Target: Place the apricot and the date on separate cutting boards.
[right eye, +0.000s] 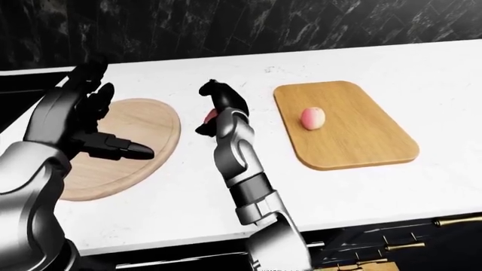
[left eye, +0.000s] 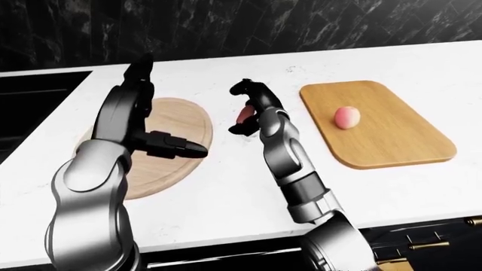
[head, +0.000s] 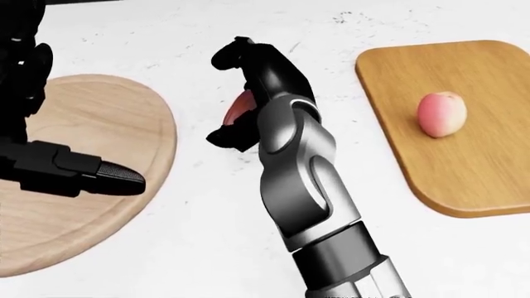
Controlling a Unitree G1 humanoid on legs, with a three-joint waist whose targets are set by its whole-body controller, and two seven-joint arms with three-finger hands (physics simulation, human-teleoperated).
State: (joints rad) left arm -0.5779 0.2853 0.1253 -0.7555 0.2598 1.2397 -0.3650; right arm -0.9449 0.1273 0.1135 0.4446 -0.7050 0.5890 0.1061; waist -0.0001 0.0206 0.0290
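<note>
I have the right hand (head: 236, 99) at centre frame, fingers curled round the date (head: 241, 105). The apricot (head: 440, 113) sits on the rectangular board (head: 489, 180) at right. The eye views show my left hand (right eye: 79, 121) spread wide above the round board (left eye: 177, 152); the head view crops it.

All three views look the robot's own way, over its arms, down onto the white worktop (left eye: 226, 186). The head view is the nearest and steepest — worktop fills it, both boards cut by its edges. The two eye views sit farther off and shallower, taking in the dark marbled wall (left eye: 248, 25) too; they share nearly one picture — round board (right eye: 124, 144) left, rectangular board (right eye: 343, 127) right.
</note>
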